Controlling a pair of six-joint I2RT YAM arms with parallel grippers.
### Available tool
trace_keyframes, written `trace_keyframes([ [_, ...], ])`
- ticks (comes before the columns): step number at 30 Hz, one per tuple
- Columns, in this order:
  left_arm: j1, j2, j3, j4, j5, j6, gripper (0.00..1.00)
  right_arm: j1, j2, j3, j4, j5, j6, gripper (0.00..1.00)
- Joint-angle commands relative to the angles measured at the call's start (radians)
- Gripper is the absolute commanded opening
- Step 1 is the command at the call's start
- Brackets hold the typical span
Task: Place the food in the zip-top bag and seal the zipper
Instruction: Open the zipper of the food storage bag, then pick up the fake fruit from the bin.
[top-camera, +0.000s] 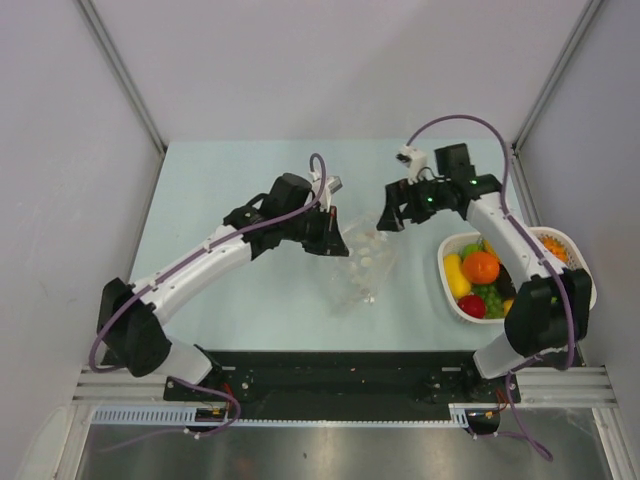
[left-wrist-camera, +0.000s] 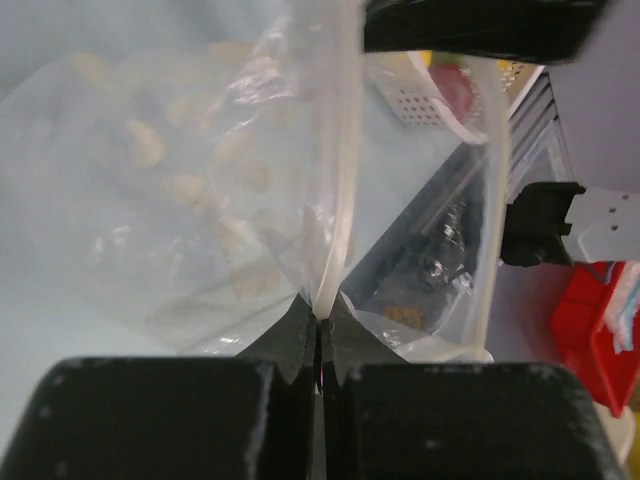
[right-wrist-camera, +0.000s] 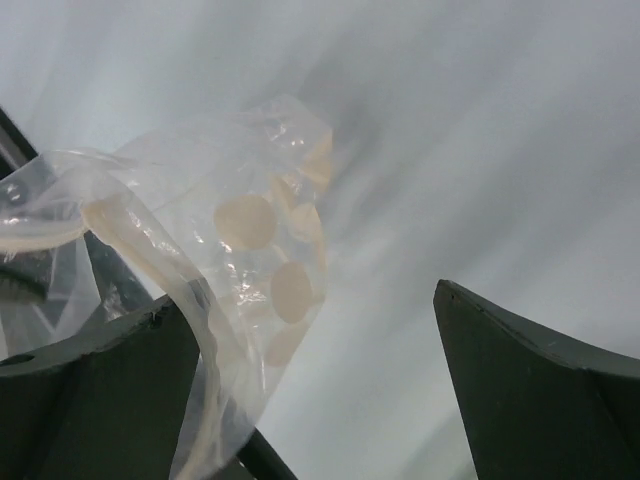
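The clear zip-top bag (top-camera: 364, 266) hangs from my left gripper above the table between both arms, its mouth lifted. My left gripper (top-camera: 326, 232) is shut on the bag's whitish zipper (left-wrist-camera: 344, 205), pinching the strip at the fingertips (left-wrist-camera: 322, 318). My right gripper (top-camera: 390, 215) hovers just right of the bag's upper edge, open, with nothing between its fingers. In the right wrist view the bag (right-wrist-camera: 250, 225) drapes against the left finger (right-wrist-camera: 100, 390). The food sits in the white basket (top-camera: 447, 285): an orange (top-camera: 481, 266), a yellow mango (top-camera: 456, 276), green grapes (top-camera: 490, 297) and a red piece (top-camera: 472, 306).
The basket stands at the right edge, partly under the right arm's forearm (top-camera: 510, 235). Grey walls enclose the table on three sides. A black rail (top-camera: 340, 375) runs along the near edge. A red object (left-wrist-camera: 600, 335) shows beyond the table in the left wrist view.
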Motion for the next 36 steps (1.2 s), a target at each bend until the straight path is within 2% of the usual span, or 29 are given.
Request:
trace_keyframes([
  [1,0.042,0.073,0.036,0.076,0.098,-0.106,0.0,-0.193,-0.182,-0.054,-0.141,-0.026,-0.126,1.0],
  [4,0.042,0.096,0.053,0.085,0.088,-0.1,0.0,-0.324,-0.244,-0.058,-0.264,0.005,-0.241,1.0],
  [7,0.042,0.098,0.04,0.112,0.08,-0.106,0.0,-0.396,-0.269,-0.062,-0.368,0.106,-0.381,1.0],
  [13,0.042,0.099,0.018,0.114,0.071,-0.096,0.0,-0.442,-0.28,-0.128,-0.406,0.313,-0.513,1.0],
  [21,0.042,0.11,0.044,0.097,0.074,-0.066,0.0,-0.439,-0.22,-0.231,-0.295,0.424,-0.551,1.0],
  [34,0.042,0.09,0.021,0.091,0.019,-0.028,0.0,-0.4,-0.18,-0.361,-0.133,0.499,-0.562,1.0],
  [36,0.041,0.09,0.021,0.086,0.012,-0.025,0.0,-0.393,-0.191,-0.363,-0.136,0.501,-0.556,0.96],
])
